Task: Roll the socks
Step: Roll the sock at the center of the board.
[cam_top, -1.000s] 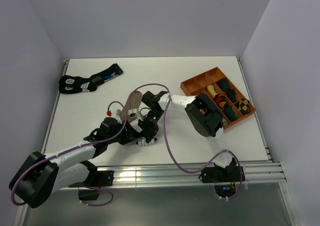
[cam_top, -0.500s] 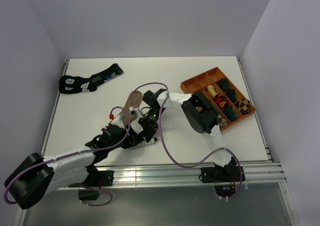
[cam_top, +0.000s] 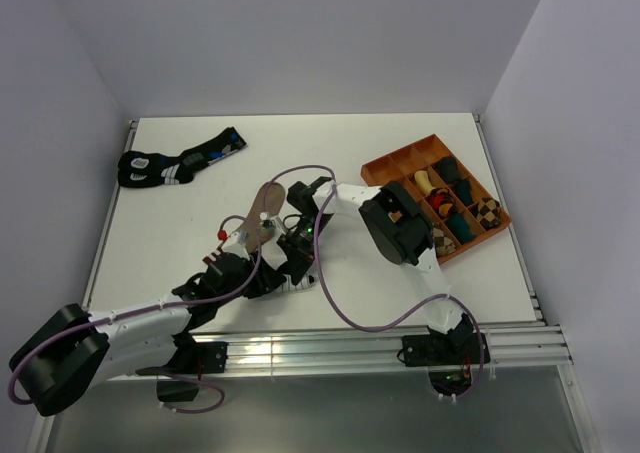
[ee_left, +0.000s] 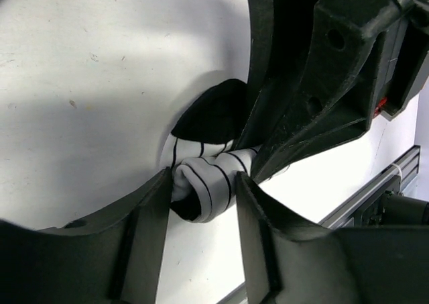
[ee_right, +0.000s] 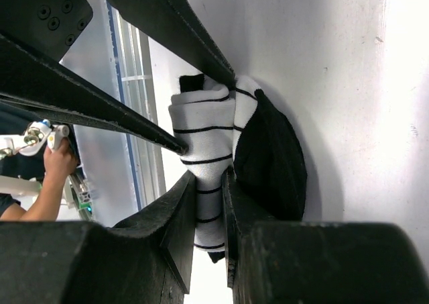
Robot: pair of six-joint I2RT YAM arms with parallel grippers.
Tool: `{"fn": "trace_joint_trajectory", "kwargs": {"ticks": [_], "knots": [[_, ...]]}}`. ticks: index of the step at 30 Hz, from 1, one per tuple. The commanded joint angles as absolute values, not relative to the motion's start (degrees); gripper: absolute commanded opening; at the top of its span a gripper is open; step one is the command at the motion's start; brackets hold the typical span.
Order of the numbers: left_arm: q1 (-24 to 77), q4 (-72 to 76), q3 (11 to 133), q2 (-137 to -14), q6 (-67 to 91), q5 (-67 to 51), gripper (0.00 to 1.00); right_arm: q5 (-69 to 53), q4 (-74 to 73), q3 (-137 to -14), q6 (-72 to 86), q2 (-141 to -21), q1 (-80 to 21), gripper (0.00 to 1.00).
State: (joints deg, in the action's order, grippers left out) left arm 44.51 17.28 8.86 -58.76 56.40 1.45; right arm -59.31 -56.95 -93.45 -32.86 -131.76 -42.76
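The white cloth sock with thin black stripes and a black end (ee_right: pixel 201 126) is on the white desk (cam_top: pixel 160 223), close to the near edge and a little left of centre. From above, the two arms mostly hide it. Most of the white sock is wound into a tight roll, with its black end lying flat on the desk against the roll.

The right gripper (ee_right: pixel 211 176) comes down from the far side. Its fingers are drawn close together and pinch a fold of the striped cloth at the roll's edge.

The left gripper (ee_left: pixel 202 180) reaches in low from the near left. Its fingers are spread wide around the roll, and each fingertip seems to touch one side. Whether they are squeezing it I cannot tell.

The long tan-brown cloth sock (cam_top: pixel 263 211) lies just beyond the two grippers, angled toward the back of the desk.

A pair of black socks with blue and white marks (cam_top: pixel 180 161) lies near the far left corner, well apart. An orange-brown compartment tray (cam_top: pixel 395 158) holding coloured rolled bundles sits on the right.
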Motion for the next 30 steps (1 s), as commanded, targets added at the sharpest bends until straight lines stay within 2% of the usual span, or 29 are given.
{"fn": "trace_joint_trajectory", "kwargs": {"ticks": [1,6,14,15,17,19,21,26,30], "knots": [[44.8,16.5,10.4,-59.6,55.7,2.9,0.47,-52.9,-56.6,-93.5,-34.5,-134.9,-43.0,0.16],[44.8,15.6,11.8,-61.5,55.0,2.1,0.40,-52.9,-56.8,-94.0,-34.5,-135.7,-43.1,0.17],[44.8,11.0,15.7,-65.8,55.5,1.8,0.21,-51.8,-53.7,-92.3,-32.7,-134.1,-43.0,0.20],[44.8,9.4,16.2,-66.4,55.7,1.4,0.16,-51.0,-52.8,-91.8,-32.5,-133.9,-43.1,0.23],[44.8,7.5,17.9,-68.1,56.3,1.2,0.13,-50.4,-51.9,-91.0,-31.6,-133.1,-43.0,0.25],[44.8,4.2,19.9,-69.9,56.8,0.9,0.05,-49.4,-49.2,-89.7,-30.9,-131.4,-43.0,0.31],[44.8,2.1,20.9,-70.9,56.9,0.5,0.03,-48.3,-47.3,-87.5,-29.7,-129.9,-43.0,0.37],[44.9,-4.8,24.4,-73.6,57.0,0.5,0.00,-44.8,-41.1,-82.2,-28.6,-122.8,-42.9,0.45],[44.8,-8.8,26.5,-74.9,56.2,0.5,0.00,-43.1,-38.8,-80.2,-28.7,-117.3,-42.5,0.47]]}}
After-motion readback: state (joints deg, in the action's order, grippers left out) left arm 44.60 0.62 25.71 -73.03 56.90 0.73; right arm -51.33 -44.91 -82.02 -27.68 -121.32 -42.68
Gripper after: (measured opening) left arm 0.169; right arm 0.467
